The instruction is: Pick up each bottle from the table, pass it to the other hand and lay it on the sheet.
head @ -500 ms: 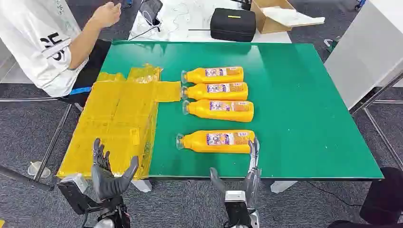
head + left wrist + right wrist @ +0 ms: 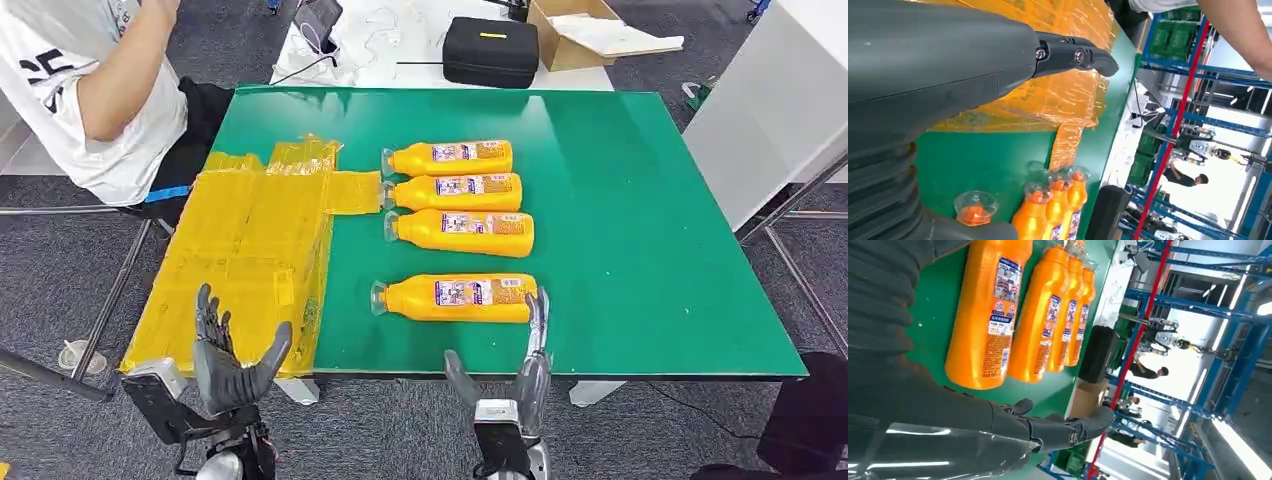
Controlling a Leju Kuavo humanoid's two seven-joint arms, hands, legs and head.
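A green table (image 2: 650, 250) fills the middle of the room, with a person in a white shirt (image 2: 90, 90) seated at its far left corner. Along the table's left side lies the yellow sheet (image 2: 250, 250), nothing on it yet. Just over its near edge hangs the left hand (image 2: 232, 365), palm up, fingers spread and holding nothing. To the right of the sheet lie four orange bottles on their sides, caps toward it: three packed together farther back (image 2: 455, 195), and the near bottle (image 2: 455, 298) alone. The right hand (image 2: 510, 370) stands at the table's near edge, fingers apart and empty, its fingertips (image 2: 540, 305) just beside that bottle's base. I'd say it should reach over the bottle's middle and close around the body, away from the cap, leaving the neck end free for the handover.
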